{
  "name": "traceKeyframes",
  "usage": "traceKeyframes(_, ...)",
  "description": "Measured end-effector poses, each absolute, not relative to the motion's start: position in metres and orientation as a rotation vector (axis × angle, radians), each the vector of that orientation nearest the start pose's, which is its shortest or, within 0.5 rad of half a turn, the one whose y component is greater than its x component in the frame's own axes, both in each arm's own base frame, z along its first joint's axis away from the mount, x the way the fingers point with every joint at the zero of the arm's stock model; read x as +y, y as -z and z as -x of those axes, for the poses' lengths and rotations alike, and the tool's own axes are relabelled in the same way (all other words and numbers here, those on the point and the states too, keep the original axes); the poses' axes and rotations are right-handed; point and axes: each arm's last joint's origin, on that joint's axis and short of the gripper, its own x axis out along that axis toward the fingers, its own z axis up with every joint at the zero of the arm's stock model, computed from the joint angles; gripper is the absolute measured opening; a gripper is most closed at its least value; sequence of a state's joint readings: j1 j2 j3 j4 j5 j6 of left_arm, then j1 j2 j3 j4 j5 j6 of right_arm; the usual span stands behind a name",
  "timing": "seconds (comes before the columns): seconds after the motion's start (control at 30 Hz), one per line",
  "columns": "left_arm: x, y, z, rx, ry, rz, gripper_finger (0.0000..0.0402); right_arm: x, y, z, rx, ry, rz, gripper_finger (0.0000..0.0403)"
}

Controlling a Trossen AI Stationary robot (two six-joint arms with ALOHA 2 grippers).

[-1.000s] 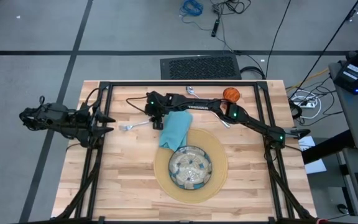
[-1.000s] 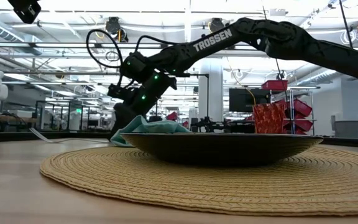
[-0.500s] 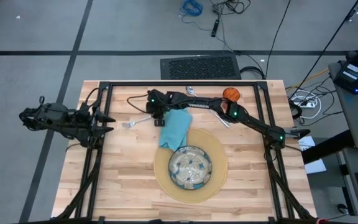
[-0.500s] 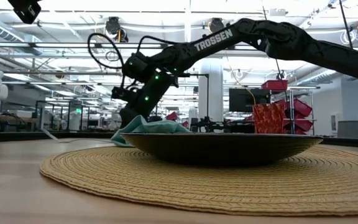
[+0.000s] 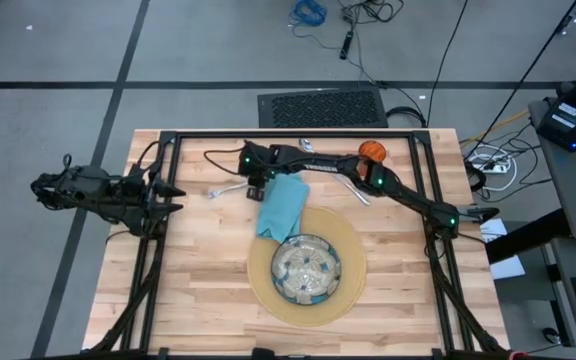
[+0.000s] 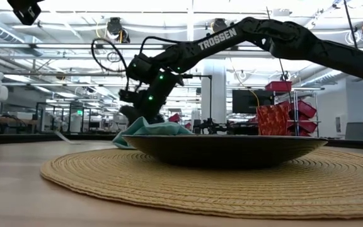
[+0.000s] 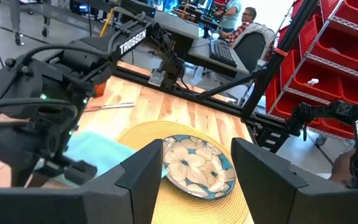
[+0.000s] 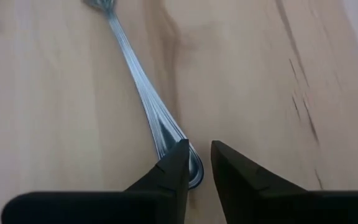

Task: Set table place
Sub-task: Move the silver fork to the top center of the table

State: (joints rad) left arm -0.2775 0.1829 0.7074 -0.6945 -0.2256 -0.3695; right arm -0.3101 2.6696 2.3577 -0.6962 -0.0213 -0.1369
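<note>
The silver fork (image 5: pixel 226 188) lies on the wooden table (image 5: pixel 188 260), left of the teal napkin (image 5: pixel 281 205). My right gripper (image 5: pixel 254 183) reaches in from the right and is shut at the fork's handle end. The napkin lies with one end on the tan mat (image 5: pixel 353 262), which carries the patterned plate (image 5: pixel 308 268). The orange cup (image 5: pixel 372 151) stands at the far right. A second piece of cutlery (image 5: pixel 359 196) lies right of the napkin. My left gripper (image 7: pixel 197 186) waits open at the table's left edge (image 5: pixel 168 195). My right gripper has the fork's handle end (image 8: pixel 190 169) between its two nearly closed fingertips (image 8: pixel 178 157), coming from above and lying along the fork. One finger partly covers the handle end. The fork's head (image 8: pixel 98 5) points away from the gripper, close over the wood.
Black frame rails (image 5: pixel 288 133) run around the table's far, left and right sides. A third piece of cutlery (image 5: pixel 306 145) lies at the far edge. Bare planks show left of the mat and toward the near edge. People sit beyond the table in the left wrist view.
My right gripper has moved toward the table's far edge and a little right, closing further. The fork has gone along with it, sliding the same way, its head still pointing left.
</note>
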Motion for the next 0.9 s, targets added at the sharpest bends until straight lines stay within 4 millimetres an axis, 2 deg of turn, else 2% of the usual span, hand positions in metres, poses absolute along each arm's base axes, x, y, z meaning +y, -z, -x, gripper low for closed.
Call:
traceKeyframes(0.27,-0.004,-0.310,-0.037,0.174,0.021,0.318,0.0180,-0.175,-0.142,-0.519,1.049,0.182,-0.209,0.0072)
traceKeyframes(0.37,-0.004,-0.310,-0.037,0.176,0.021,0.317,0.0180,-0.178,-0.158,-0.512,1.066,0.220,-0.214,0.0074)
traceKeyframes(0.5,-0.004,-0.310,-0.037,0.176,0.021,0.315,0.0180,-0.191,-0.186,-0.496,1.075,0.260,-0.222,0.0075)
traceKeyframes(0.6,-0.004,-0.309,-0.038,0.178,0.020,0.316,0.0180,-0.203,-0.192,-0.486,1.102,0.266,-0.230,0.0075)
traceKeyframes(0.67,-0.004,-0.309,-0.038,0.180,0.020,0.316,0.0180,-0.207,-0.198,-0.483,1.078,0.204,-0.252,0.0075)
traceKeyframes(0.77,-0.004,-0.309,-0.039,0.184,0.020,0.315,0.0180,-0.200,-0.208,-0.487,0.995,0.034,-0.280,0.0078)
traceKeyframes(0.9,-0.005,-0.309,-0.042,0.198,0.017,0.311,0.0180,-0.171,-0.201,-0.499,1.014,-0.079,-0.152,0.0098)
